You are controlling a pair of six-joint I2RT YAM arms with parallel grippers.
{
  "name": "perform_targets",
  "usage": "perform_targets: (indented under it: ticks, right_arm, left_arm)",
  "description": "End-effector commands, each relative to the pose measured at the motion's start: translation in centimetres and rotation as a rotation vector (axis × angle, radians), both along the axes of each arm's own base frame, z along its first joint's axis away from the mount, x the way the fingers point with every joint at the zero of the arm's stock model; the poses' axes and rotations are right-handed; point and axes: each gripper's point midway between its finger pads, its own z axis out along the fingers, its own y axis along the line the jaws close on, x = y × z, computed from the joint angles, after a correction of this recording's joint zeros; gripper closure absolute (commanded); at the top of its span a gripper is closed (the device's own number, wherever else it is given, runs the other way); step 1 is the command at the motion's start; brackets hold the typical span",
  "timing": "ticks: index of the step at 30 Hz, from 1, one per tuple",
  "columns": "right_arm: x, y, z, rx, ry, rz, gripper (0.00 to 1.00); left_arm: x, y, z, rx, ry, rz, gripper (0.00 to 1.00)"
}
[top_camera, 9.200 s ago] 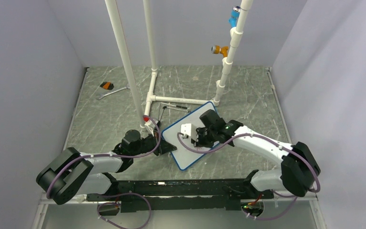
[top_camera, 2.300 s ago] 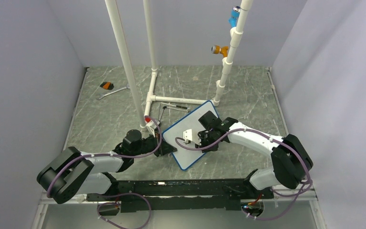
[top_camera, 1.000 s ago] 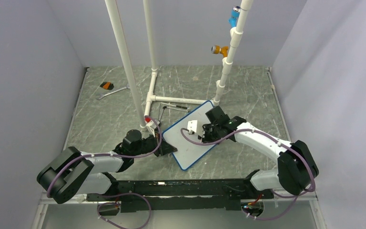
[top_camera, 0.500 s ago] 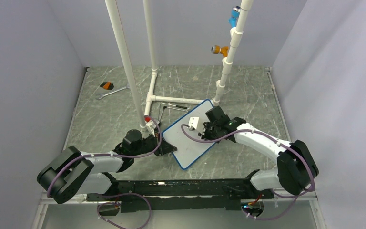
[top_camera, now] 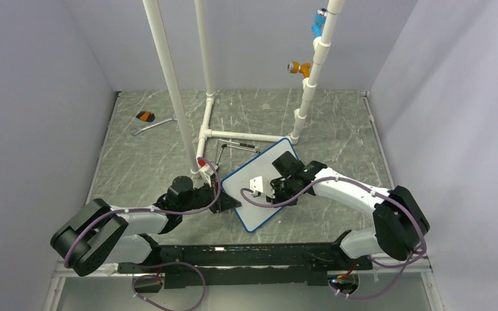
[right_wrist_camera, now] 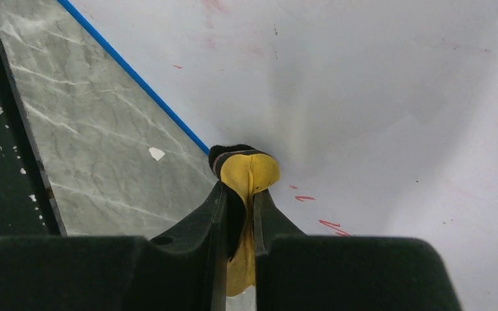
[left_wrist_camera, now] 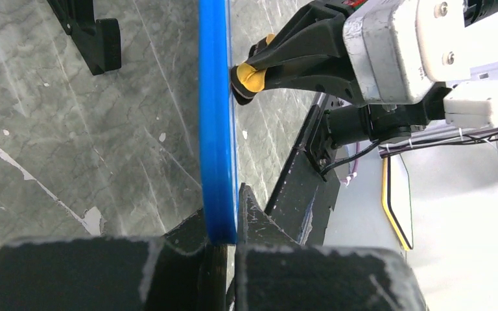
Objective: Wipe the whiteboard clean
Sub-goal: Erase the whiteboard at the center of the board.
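- Left gripper (left_wrist_camera: 224, 236): jaws closed on the blue frame at the near-left edge of the whiteboard (top_camera: 251, 210).
- Whiteboard: sits diagonally on the grey marbled table (top_camera: 343, 129), centre, between the two arms.
- Right gripper (right_wrist_camera: 241, 194): jaws pinched on a yellow eraser pad (right_wrist_camera: 249, 172), its black underside pressed to the board's face near the blue edge.
- Red traces (right_wrist_camera: 305, 198): faint, just right of the pad.
- White pipe frame (top_camera: 209, 120): farther back.
- Wrench (top_camera: 152, 125): far left.

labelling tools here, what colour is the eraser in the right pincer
Yellow eraser with a black edge, clearest in the right wrist view.
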Motion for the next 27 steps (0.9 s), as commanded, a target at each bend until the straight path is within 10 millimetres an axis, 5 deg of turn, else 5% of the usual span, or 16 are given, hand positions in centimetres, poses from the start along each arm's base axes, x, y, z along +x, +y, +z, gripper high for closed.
perform_targets:
  ticks: [1,5,10,14,19,21,27]
  right_arm:
    - [2.1,0.4,0.3,-0.005,-0.071,-0.048,1.0]
    - [6.7,-0.2,2.2,0.057,-0.229,-0.28,1.0]
    - [9.1,-1.5,3.3,0.073,-0.314,-0.41,1.0]
    - [7.9,-1.2,2.6,0.06,-0.252,-0.342,1.0]
    - [0.7,0.2,0.6,0.04,0.019,-0.016,1.0]
    - [-0.4,0.5,0.4,0.029,0.045,0.051,1.0]
    - [2.8,0.2,0.5,0.005,-0.071,-0.095,1.0]
  left_arm:
    - [-1.3,-1.1,2.9,-0.075,-0.081,-0.109,1.0]
    - [-1.3,-1.2,3.0,-0.076,-0.081,-0.112,1.0]
    - [-1.3,-1.3,2.9,-0.078,-0.079,-0.118,1.0]
    - [-1.3,-1.2,2.9,-0.078,-0.078,-0.115,1.0]
    - [-1.3,-1.2,2.9,-0.078,-0.081,-0.113,1.0]
    - [-1.4,-1.2,2.8,-0.077,-0.078,-0.113,1.0]
    - [-1.4,-1.1,2.9,-0.078,-0.081,-0.111,1.0]
